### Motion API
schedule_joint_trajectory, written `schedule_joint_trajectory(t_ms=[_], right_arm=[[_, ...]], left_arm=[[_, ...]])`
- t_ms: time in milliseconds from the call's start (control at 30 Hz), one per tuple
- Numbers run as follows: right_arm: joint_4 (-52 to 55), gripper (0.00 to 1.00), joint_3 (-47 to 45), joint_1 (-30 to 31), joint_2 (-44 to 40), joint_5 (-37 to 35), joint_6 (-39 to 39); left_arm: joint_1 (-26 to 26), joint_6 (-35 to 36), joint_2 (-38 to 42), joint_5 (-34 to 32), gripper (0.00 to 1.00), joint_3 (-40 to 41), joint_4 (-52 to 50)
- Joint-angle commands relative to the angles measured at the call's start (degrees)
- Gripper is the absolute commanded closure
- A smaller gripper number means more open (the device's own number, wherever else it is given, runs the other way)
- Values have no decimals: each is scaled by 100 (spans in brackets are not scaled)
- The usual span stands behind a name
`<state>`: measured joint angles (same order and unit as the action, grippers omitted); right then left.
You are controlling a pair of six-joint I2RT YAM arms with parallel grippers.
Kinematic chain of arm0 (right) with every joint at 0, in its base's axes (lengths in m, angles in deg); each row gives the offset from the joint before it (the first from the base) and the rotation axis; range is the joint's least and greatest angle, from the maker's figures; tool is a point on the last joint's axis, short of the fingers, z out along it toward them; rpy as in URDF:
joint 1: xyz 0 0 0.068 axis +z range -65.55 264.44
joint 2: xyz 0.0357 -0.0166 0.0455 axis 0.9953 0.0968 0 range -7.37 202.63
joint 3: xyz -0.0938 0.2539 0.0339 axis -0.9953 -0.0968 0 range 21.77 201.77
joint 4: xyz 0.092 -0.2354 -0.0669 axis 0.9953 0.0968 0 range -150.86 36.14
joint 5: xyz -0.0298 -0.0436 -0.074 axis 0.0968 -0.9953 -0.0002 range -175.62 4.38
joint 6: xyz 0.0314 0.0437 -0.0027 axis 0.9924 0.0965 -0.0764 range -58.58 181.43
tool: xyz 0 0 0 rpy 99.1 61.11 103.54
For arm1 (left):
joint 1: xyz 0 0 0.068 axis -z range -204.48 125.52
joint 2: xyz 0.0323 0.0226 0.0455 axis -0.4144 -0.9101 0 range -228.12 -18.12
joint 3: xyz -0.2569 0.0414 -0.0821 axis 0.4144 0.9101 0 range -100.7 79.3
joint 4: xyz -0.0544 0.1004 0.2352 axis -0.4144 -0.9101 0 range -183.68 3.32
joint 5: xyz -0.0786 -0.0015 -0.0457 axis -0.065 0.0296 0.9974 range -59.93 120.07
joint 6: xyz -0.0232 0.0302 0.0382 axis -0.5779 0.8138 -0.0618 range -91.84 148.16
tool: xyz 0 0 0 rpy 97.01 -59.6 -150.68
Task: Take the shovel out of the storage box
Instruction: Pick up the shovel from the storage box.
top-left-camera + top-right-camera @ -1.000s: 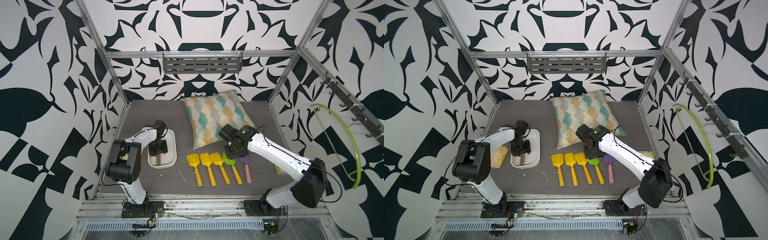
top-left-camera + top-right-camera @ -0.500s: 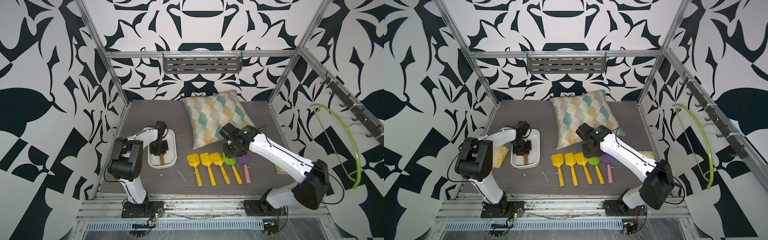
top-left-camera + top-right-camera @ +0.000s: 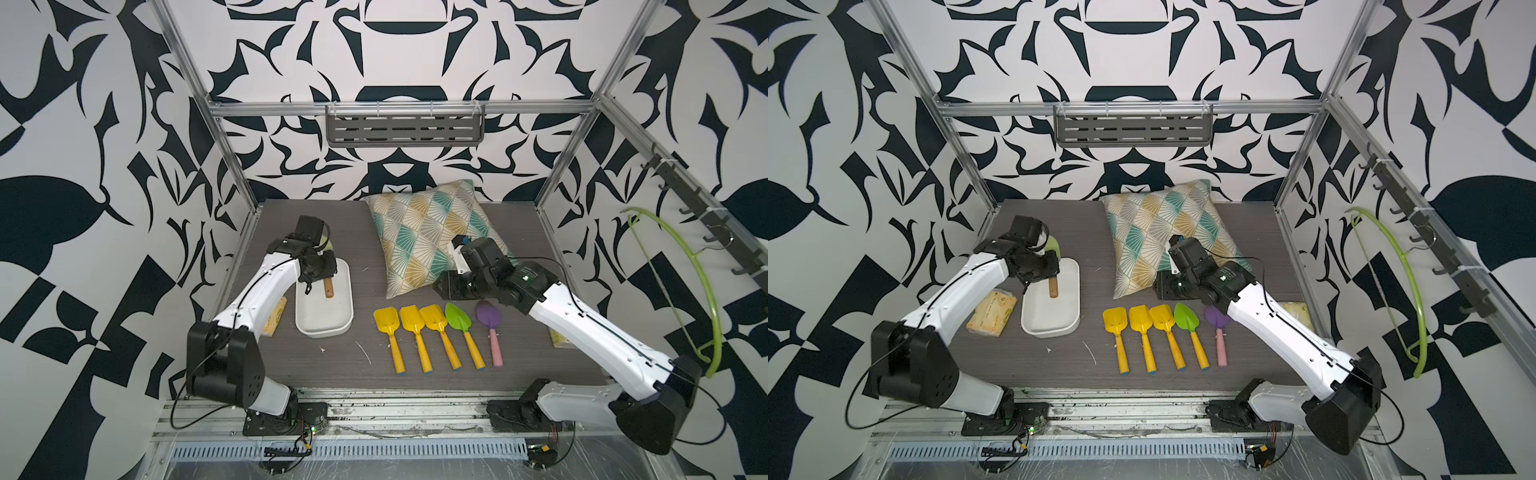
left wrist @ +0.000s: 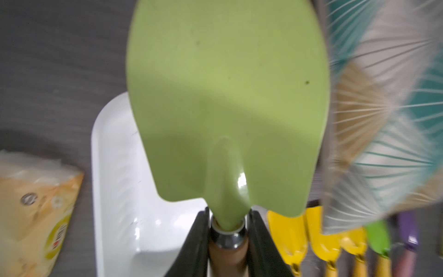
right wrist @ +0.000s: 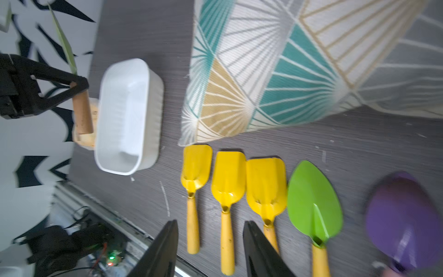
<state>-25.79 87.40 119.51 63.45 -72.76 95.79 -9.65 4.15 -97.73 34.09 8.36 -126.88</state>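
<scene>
At far left a yellow pack lies on the grey table, just beside the white box. The left gripper is clamped on the neck of the shovel, its black fingers pinching the metal collar where the pale green blade meets the wooden handle. The shovel is held raised, blade up and handle end down over the far half of the box. In the right wrist view the handle hangs clear of the rim. Nothing else shows inside the box.

At centre a patterned pillow lies near the back. In front of it five more tools lie in a row, blades toward the pillow: three yellow shovels, a bright green shovel and a purple shovel with a pink handle.

The right gripper hovers above that row by the pillow's near corner, jaws parted and holding nothing. On the right wall hangs a green hanger.
</scene>
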Motion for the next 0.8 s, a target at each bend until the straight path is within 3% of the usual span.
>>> schedule_joint_trajectory(t_ms=[0,67,133,233,433,767], right_arm=[[-2072,47,-295,-251,-24,1905,521],[-2824,47,-280,-321,156,2554,851],[-3276,47,-41,-317,428,3126,1036],[-3960,48,192,-322,747,3690,1374],[-4300,47,701,-299,1145,4051,1362],[-3905,49,1233,-31,1574,4361,994]], left_arm=[[20,-423,572,1639,100,275,1185],[32,-998,977,2473,100,610,2292],[116,-1627,1241,2903,100,938,3339],[324,-2108,1411,3162,100,1165,4261],[741,-3127,1384,3358,100,1717,5879],[890,-3297,1372,3343,100,1855,6309]])
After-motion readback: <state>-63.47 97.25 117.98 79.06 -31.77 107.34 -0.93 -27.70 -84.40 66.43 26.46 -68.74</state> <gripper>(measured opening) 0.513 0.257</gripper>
